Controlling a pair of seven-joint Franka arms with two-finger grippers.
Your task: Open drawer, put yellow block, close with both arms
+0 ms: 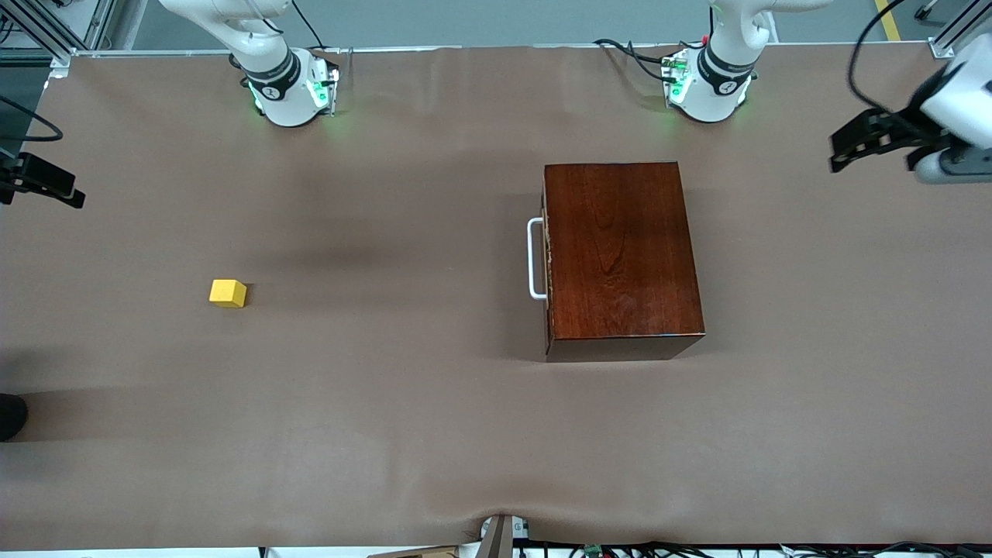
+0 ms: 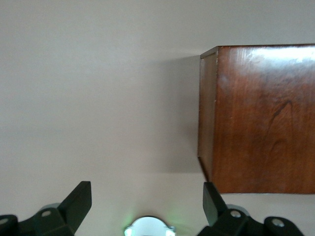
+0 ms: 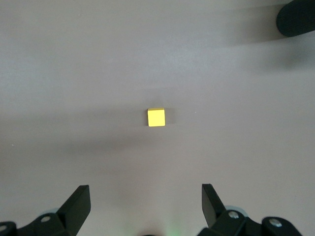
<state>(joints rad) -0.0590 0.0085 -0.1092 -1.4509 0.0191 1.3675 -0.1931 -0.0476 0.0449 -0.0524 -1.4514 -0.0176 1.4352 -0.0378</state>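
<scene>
The dark reddish-brown box (image 1: pixel 620 256) stands on the table near the left arm's base. Its drawer is shut, and only the white U-shaped handle (image 1: pixel 535 258) shows, facing the right arm's end of the table. The yellow block (image 1: pixel 228 293) lies alone on the table toward the right arm's end. My left gripper (image 1: pixel 838 151) hangs open and empty over the left arm's end of the table, and its wrist view shows the box (image 2: pixel 261 118) beside its open gripper (image 2: pixel 147 201). My right gripper (image 1: pixel 74 194) is open and empty, with the block (image 3: pixel 156 117) below its open gripper (image 3: pixel 146 201).
The two green-lit arm bases (image 1: pixel 291 89) (image 1: pixel 709 85) stand along the table's back edge. A dark rounded object (image 1: pixel 9 416) sits at the table's edge at the right arm's end and also shows in the right wrist view (image 3: pixel 297 17). Cables (image 1: pixel 659 549) run along the table edge nearest the front camera.
</scene>
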